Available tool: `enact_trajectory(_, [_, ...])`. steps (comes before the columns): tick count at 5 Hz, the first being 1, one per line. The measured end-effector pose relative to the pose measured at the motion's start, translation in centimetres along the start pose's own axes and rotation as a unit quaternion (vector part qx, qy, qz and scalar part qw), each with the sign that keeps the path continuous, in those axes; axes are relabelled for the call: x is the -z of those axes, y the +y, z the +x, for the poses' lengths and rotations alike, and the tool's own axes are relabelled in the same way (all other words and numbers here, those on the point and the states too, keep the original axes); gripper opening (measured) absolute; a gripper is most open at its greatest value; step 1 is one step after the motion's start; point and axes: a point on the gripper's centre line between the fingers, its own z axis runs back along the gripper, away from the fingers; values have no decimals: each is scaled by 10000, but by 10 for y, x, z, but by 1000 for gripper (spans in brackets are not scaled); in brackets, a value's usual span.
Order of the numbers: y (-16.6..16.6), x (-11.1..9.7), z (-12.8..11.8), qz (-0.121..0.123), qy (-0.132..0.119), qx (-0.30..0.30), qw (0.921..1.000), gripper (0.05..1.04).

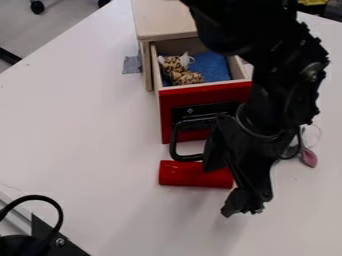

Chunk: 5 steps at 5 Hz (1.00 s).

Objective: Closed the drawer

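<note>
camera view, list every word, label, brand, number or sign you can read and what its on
No text can be read.
Black plate on the red drawer front: a small pale mark, too small to make out.
Red cylinder: no readable lettering.

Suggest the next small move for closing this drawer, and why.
Probably bring the gripper up to the drawer front and nudge it toward the wooden cabinet. The drawer juts out, exposing its blue lining and a leopard-print item, while the gripper hangs out in front, near the red cylinder.
</note>
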Motion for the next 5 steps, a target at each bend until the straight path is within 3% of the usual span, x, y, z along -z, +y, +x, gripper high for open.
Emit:
enact_trajectory(2, [23,9,-1,89,38,-159,9998,1000])
enact_trajectory(5, [62,5,6,260,-58,-524,9983,1000])
